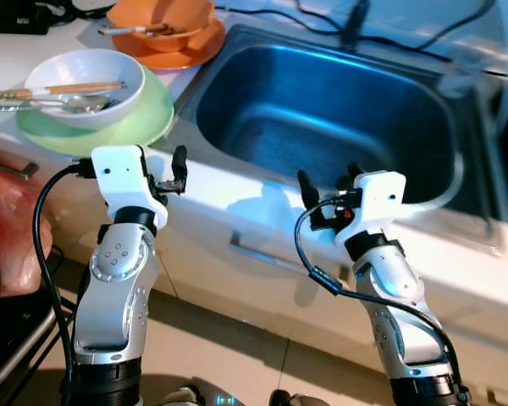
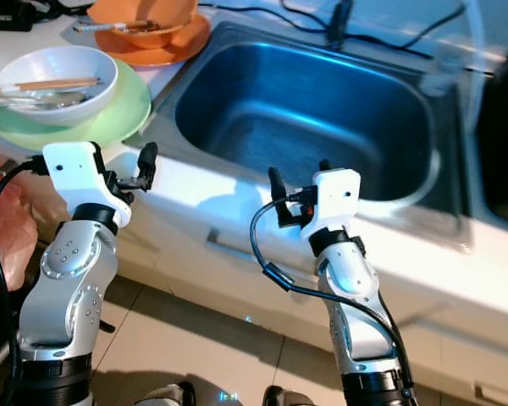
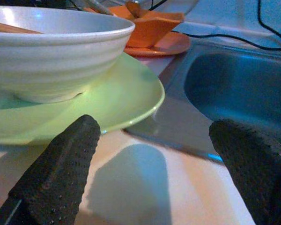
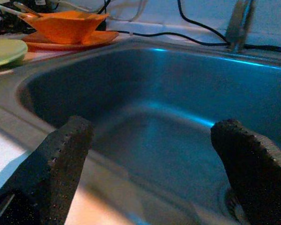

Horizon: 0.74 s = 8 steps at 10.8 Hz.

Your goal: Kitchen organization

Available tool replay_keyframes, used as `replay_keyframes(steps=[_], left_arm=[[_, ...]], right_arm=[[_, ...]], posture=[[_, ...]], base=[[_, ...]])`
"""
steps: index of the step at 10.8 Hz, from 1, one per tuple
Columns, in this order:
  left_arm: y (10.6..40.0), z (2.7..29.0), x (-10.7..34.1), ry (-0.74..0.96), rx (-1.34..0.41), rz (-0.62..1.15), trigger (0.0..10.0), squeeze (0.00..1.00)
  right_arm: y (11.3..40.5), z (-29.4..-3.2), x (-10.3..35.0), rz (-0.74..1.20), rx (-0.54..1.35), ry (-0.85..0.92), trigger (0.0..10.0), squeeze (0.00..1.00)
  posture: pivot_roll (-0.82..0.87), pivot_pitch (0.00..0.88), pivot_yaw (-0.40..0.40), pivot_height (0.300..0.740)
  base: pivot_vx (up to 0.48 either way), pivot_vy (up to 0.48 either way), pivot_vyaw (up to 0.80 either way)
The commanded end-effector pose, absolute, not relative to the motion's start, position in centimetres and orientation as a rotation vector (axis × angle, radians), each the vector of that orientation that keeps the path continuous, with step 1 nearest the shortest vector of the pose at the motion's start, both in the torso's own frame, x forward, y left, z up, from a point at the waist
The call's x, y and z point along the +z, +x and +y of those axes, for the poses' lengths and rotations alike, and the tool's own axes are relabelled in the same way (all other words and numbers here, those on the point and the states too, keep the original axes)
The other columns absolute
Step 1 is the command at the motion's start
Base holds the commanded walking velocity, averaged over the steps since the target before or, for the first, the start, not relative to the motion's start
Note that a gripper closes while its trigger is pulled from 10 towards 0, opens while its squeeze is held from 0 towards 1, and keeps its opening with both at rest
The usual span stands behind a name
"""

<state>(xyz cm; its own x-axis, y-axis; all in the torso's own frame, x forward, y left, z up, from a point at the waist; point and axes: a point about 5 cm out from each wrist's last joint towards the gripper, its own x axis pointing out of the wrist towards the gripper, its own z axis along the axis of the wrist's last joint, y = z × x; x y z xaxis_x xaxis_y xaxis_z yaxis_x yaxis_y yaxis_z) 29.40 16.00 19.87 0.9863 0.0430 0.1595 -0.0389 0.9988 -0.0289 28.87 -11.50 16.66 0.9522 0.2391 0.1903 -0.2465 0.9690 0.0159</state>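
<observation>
A white bowl (image 1: 85, 80) holding chopsticks and a spoon sits on a light green plate (image 1: 131, 127) on the counter left of the steel sink (image 1: 322, 118). Behind it an orange bowl (image 1: 162, 19) with utensils rests on an orange plate (image 1: 186, 52). My left gripper (image 1: 165, 169) hovers open at the counter's front edge, just short of the green plate's rim (image 3: 145, 101), nothing between its fingers (image 3: 61, 164). My right gripper (image 1: 330, 182) is open at the sink's front rim, facing the empty basin (image 4: 168, 122).
A tap (image 4: 239, 21) and black cables (image 4: 196, 28) run along the back of the sink. A drawer handle (image 1: 262, 254) lies below the counter front. A reddish bag (image 1: 8, 228) sits low at my left. Tiled floor lies below.
</observation>
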Motion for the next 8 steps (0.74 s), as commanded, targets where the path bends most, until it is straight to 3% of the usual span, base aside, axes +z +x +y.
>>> replay_keyframes(steps=[1,8], left_arm=[[29.17,15.57,20.54,-0.043,0.030,-0.191,10.0,0.00],[29.09,15.38,20.64,-0.032,0.042,-0.191,10.0,0.00]], right_arm=[[28.76,-11.65,16.85,-0.190,0.241,0.037,10.0,0.00],[28.75,-11.68,16.94,-0.192,0.242,0.036,10.0,0.00]], posture=[[0.02,0.192,-0.064,0.740],[0.02,0.195,-0.066,0.740]], base=[[0.000,0.000,0.00],[0.000,0.000,0.00]])
